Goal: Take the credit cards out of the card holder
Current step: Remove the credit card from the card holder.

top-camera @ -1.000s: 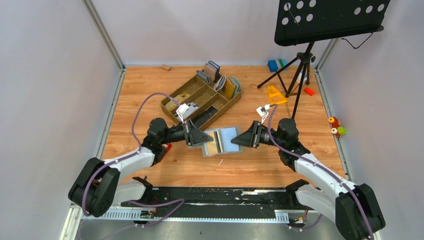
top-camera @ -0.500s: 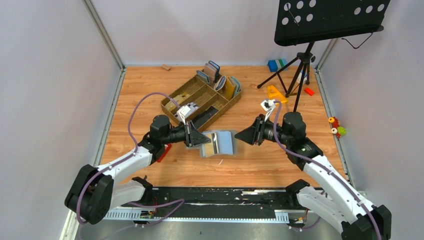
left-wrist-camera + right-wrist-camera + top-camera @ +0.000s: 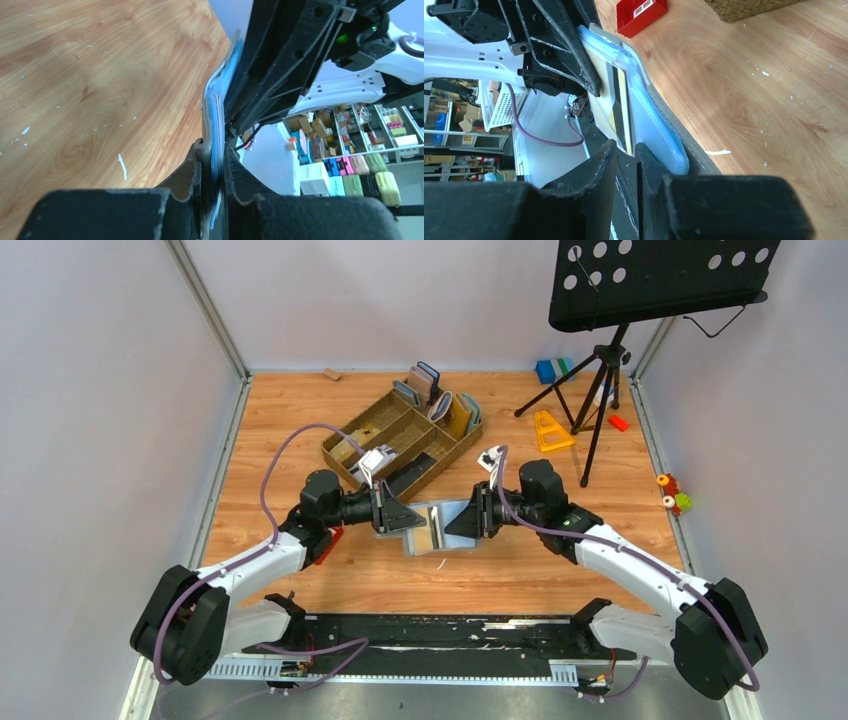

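Observation:
The card holder (image 3: 425,538) is held open above the wooden table, grey outside and light blue inside. My left gripper (image 3: 412,520) is shut on its left edge; the left wrist view shows the grey cover and blue lining (image 3: 216,115) pinched between my left gripper's (image 3: 214,165) jaws. A cream credit card with a dark stripe (image 3: 616,100) sticks out of a slot near the fold, seen from above as a gold strip (image 3: 437,527). My right gripper (image 3: 450,528) reaches over the holder's right half. Its jaws (image 3: 626,155) stand narrowly open with the card's edge at their tips.
A brown compartment tray (image 3: 455,447) with upright wallets (image 3: 440,400) stands just behind the left gripper. A music stand's tripod (image 3: 600,390) and a yellow triangular piece (image 3: 548,430) are at the back right. A red block (image 3: 641,15) lies under the left arm.
My right arm has shifted slightly left, from the holder's right edge to over its right half, and its jaws have narrowed around the card's edge. The left gripper keeps its hold.

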